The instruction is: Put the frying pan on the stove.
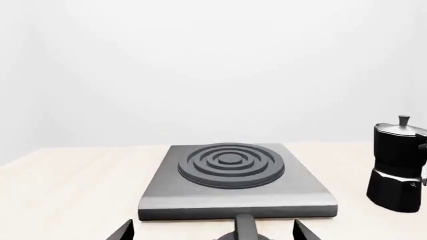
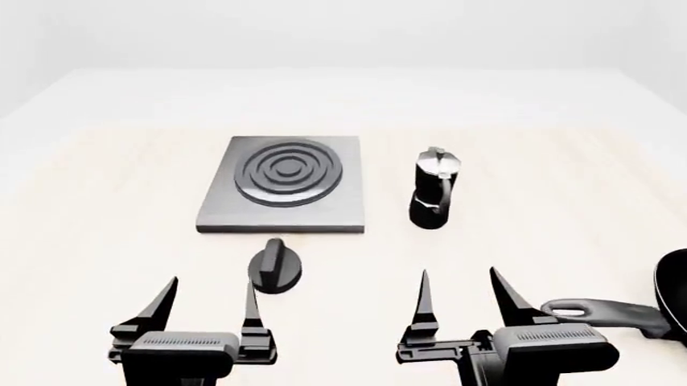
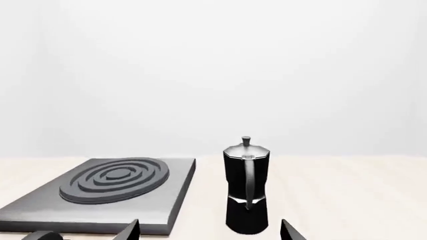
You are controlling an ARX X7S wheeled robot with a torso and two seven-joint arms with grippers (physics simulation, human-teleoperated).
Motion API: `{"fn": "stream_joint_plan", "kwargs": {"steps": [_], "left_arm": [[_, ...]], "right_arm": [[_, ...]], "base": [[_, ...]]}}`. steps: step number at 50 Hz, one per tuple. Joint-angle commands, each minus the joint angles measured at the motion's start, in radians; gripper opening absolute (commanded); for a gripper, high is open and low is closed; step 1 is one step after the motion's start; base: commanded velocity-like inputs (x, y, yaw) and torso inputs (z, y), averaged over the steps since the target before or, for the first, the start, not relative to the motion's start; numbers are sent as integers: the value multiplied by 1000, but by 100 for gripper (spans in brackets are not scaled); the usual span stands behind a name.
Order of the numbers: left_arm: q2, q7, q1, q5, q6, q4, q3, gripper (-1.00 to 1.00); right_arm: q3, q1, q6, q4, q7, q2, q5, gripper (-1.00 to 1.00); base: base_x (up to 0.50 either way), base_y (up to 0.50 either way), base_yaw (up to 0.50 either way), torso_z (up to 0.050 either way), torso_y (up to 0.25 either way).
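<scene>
Lying just right of spread right gripper [image 2: 467,301]: frying pan [image 2: 628,312] | left gripper [image 2: 209,301] spread; stove [image 2: 283,195] ahead

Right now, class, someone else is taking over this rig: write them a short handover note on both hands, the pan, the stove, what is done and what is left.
Left hand: open, empty, low over the table near the knob.
Right hand: open, empty, beside the pan's handle.
Pan: on the table at the far right edge of the head view, mostly out of frame, handle pointing toward the right hand.
Stove: bare, ahead of the left hand; moka pot stands to its right.
Done: nothing yet.
Left: grasp the pan, set it on the stove.
</scene>
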Motion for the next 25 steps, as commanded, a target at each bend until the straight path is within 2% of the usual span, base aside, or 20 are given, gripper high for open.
{"fn": "stream_joint_plan", "kwargs": {"steps": [1,19,25], "left_arm": [[-12,-11,2,-7,1,4,10,100],[-25,-27,4,-14,10,2,26,100],[-29,-32,6,-14,13,1,32,100]], "right_arm": [[-9,3,0,0,13,11,10,100],[-7,16,18,-1,42,18,39,100],[31,34,91,-85,89,7,93,100]], "base": [[418,0,0,0,0],[411,0,0,0,0],[53,0,0,0,0]]}}
